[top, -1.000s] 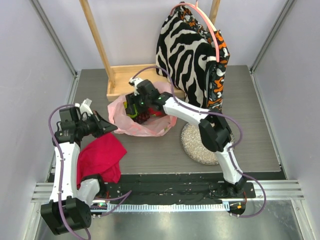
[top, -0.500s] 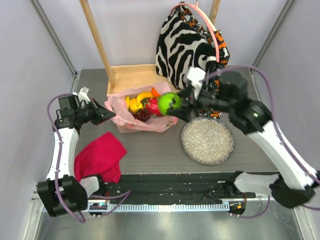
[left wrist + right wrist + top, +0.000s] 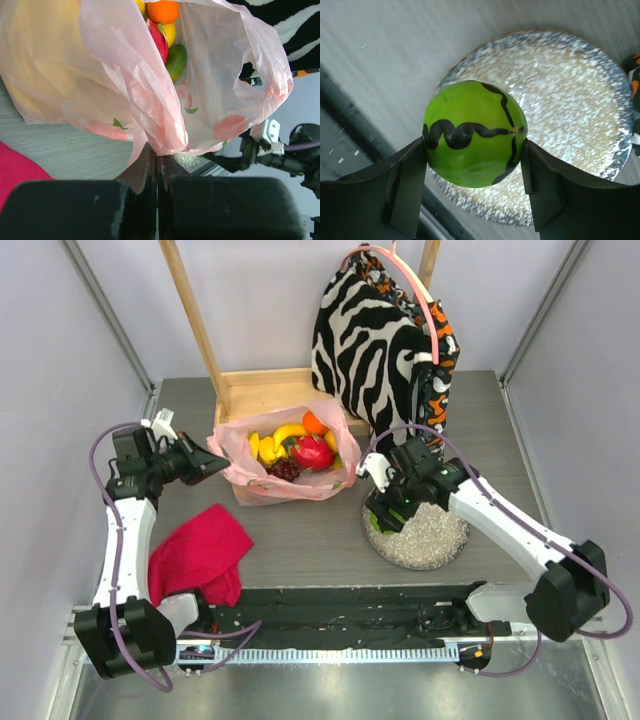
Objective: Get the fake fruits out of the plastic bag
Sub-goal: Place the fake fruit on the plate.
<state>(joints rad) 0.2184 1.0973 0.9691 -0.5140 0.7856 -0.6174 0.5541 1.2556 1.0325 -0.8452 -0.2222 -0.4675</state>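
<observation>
The pink plastic bag (image 3: 290, 488) lies open on the table with a banana bunch (image 3: 272, 443), an orange (image 3: 315, 423), a red fruit (image 3: 311, 452) and dark grapes (image 3: 284, 470) inside. My left gripper (image 3: 205, 465) is shut on the bag's left rim; in the left wrist view (image 3: 159, 165) the pink film (image 3: 165, 130) is pinched between the jaws. My right gripper (image 3: 385, 515) is shut on a green fruit with black wavy lines (image 3: 472, 135), just above the left part of the silvery plate (image 3: 440, 540), which also shows under the fruit in the right wrist view (image 3: 570, 115).
A magenta-red cloth (image 3: 200, 550) lies at the front left. A shallow wooden tray (image 3: 250, 392) with upright poles stands behind the bag. A zebra-patterned fabric bag (image 3: 375, 340) hangs at the back right, close behind the plate.
My right gripper has carried the green fruit out of the bag, to the right and down over the plate. My left gripper keeps its hold on the bag's rim.
</observation>
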